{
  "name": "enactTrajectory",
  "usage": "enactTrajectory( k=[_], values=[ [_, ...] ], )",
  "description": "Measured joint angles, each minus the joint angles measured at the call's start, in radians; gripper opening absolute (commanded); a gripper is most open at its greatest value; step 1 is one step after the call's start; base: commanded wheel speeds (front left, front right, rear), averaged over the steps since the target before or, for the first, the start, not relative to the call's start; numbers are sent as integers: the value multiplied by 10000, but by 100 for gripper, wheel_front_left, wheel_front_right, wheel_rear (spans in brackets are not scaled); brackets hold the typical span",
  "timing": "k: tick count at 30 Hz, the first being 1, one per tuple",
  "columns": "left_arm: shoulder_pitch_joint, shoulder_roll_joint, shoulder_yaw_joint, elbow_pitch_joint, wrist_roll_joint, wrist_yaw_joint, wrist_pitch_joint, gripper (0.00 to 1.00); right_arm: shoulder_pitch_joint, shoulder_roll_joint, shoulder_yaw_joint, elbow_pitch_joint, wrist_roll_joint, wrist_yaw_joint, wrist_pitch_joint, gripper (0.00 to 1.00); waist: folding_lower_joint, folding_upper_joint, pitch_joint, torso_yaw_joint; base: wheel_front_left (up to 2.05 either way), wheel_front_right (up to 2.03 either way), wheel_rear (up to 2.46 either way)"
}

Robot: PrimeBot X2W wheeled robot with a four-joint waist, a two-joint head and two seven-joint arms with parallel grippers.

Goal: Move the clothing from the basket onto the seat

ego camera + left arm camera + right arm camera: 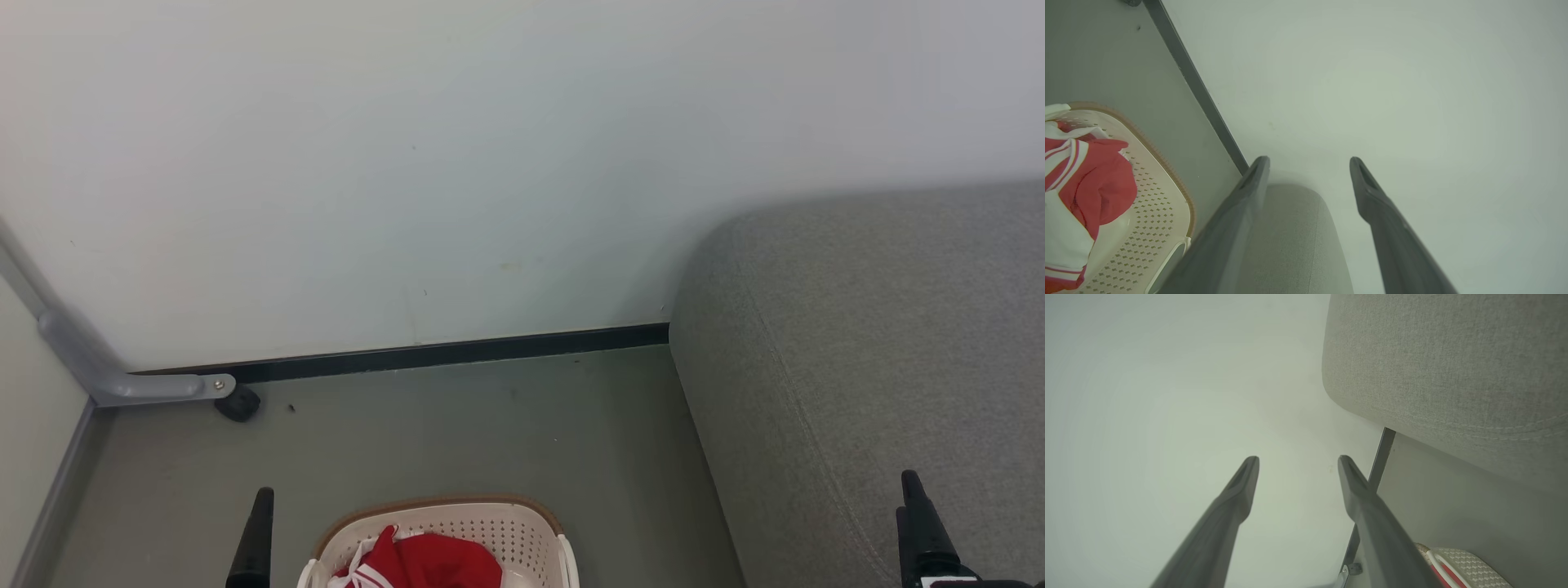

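Left gripper (1309, 163) and right gripper (1297, 461) stood wide open, empty. The clothing (433, 563) lay in the basket (441, 500) just right of the left gripper.

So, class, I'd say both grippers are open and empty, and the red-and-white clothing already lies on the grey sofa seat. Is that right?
Not quite. The red-and-white clothing lies in the cream perforated basket on the floor, not on the grey sofa seat, as the head view shows. The left gripper and right gripper are indeed open and empty.
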Motion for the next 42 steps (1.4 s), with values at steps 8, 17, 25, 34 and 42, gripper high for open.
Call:
enactTrajectory(
  k=[8,17,25,34,42],
  values=[
    [-180,2,77,-88,1310,267,-284,100,-13,-334,439,-44,-1266,-58,-345,100,0,0,-7,21,0,0,0],
    [-204,69,-230,-288,3022,514,-604,100,-58,-702,970,-75,-2805,-322,-688,100,0,0,-21,35,0,0,0],
    [-287,267,-608,-384,4544,723,-882,100,-221,-1005,1523,-155,-4311,-642,-978,100,0,0,-35,27,0,0,0],
    [-332,395,-1047,-393,6268,892,-1229,100,-218,-1279,2184,-199,-5986,-949,-1383,100,0,0,-76,2,0,0,0],
    [-332,397,-1281,-378,7473,1070,-1528,100,-215,-1476,2642,-232,-7135,-1114,-1682,100,0,0,-99,7,0,0,0]
  ],
)
